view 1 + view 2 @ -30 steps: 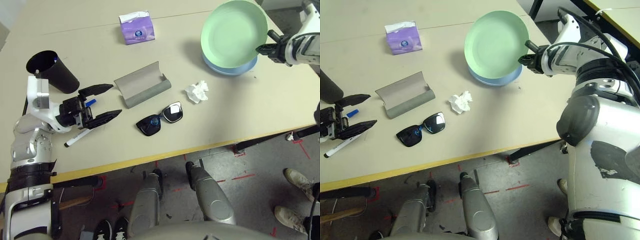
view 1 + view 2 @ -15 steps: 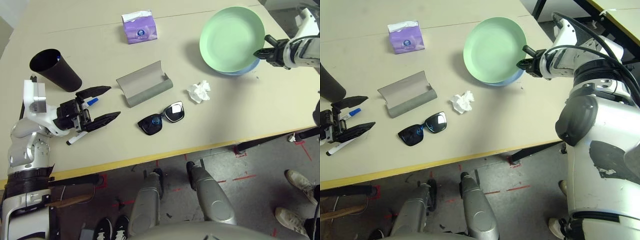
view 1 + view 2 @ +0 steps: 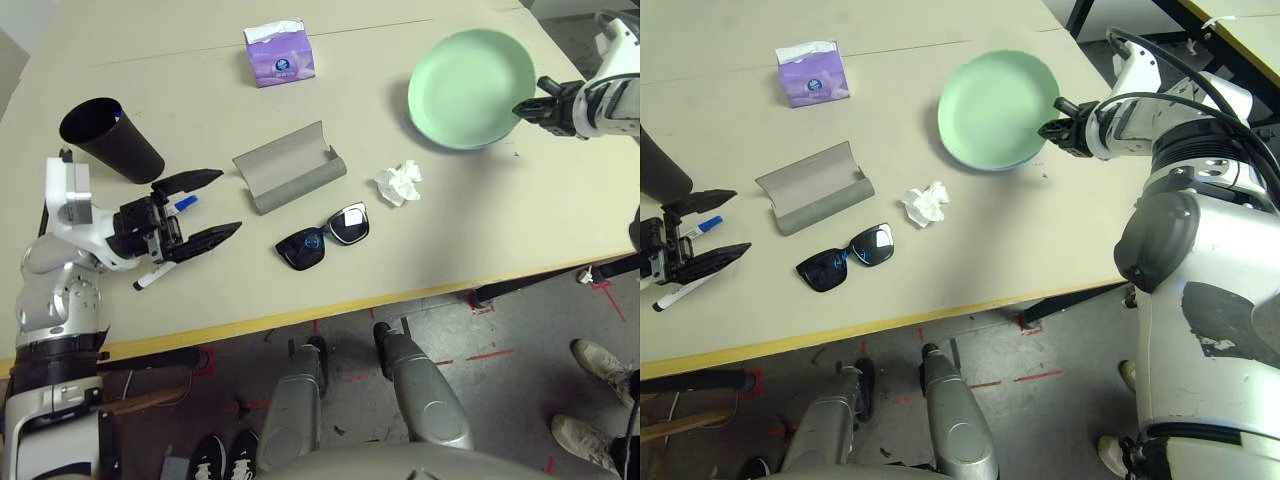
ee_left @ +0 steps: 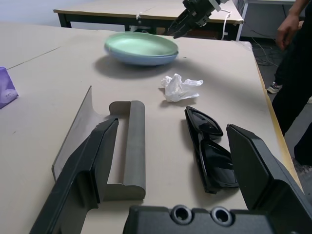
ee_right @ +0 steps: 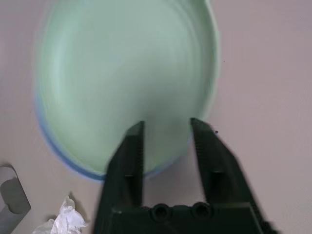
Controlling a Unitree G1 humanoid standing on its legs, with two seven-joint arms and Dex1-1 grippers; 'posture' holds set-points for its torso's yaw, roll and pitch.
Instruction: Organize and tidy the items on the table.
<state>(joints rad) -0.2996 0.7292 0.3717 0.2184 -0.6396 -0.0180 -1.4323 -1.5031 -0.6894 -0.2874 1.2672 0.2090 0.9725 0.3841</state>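
The green plate point(image 3: 470, 88) lies flat on the pale blue plate point(image 3: 1015, 163) at the table's point(image 3: 480, 230) far right. My right gripper point(image 3: 522, 107) is at the plates' right rim, its fingers parted, open. At the left, my left gripper point(image 3: 228, 201) stands open well above the table. A white marker with a blue cap point(image 3: 183, 204) and one with a black cap point(image 3: 150, 278) lie under its wrist. The grey glasses case point(image 3: 290, 167) lies open in the middle, with the black sunglasses point(image 3: 322, 237) in front of it. The crumpled tissue point(image 3: 398, 183) sits to their right.
A black cup point(image 3: 110, 140) stands upright at the far left behind my left arm. A purple tissue pack point(image 3: 279, 55) stands at the back. A person in dark clothes point(image 4: 297, 73) stands beyond the table's right end. The yellow front edge point(image 3: 330, 312) runs close below the sunglasses.
The green plate has come down from a steep tilt to lie flat on the blue plate. My right gripper has opened and let go of its rim. The left arm has stayed put.
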